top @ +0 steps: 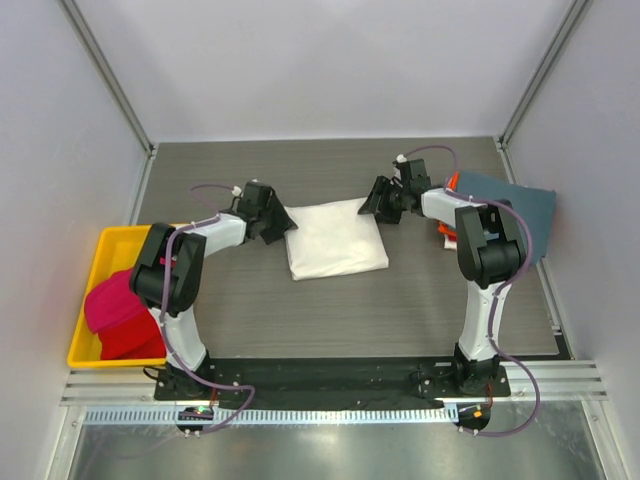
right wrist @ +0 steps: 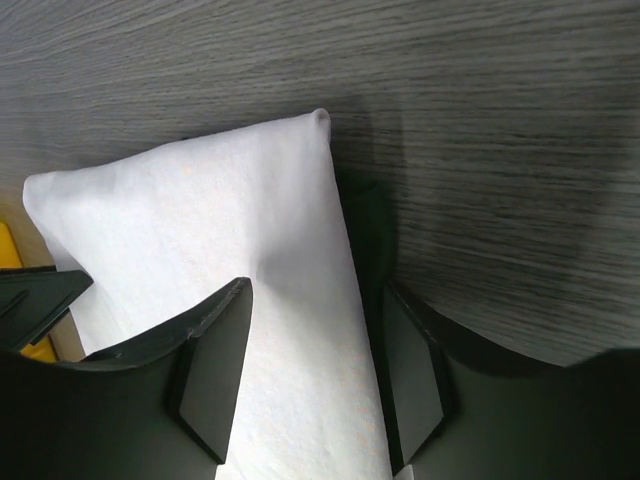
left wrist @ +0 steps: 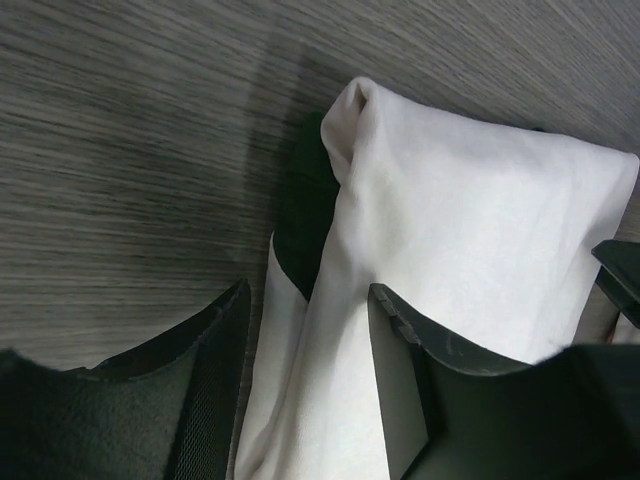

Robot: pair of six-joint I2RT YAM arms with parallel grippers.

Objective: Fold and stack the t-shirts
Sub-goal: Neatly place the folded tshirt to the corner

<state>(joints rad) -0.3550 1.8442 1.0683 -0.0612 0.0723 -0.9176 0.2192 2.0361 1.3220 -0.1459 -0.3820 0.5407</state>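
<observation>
Dark grey wood-grain table [top: 250, 300]. At centre: white shirt [top: 335, 238], folded to rough square, lying flat, dark green peeking under its edge in wrist views. Far right: blue shirt [top: 520, 215], flat, reaching past right edge; orange shirt [top: 452, 182] showing at its left side. Left edge: yellow bin [top: 108, 240], partly off table.

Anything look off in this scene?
Minor only. The folded cream-white t-shirt sits skewed on the grey wood-grain table, with dark green sleeve fabric peeking from under its side edge. The slate-blue shirt extends past the table's right edge.
</observation>
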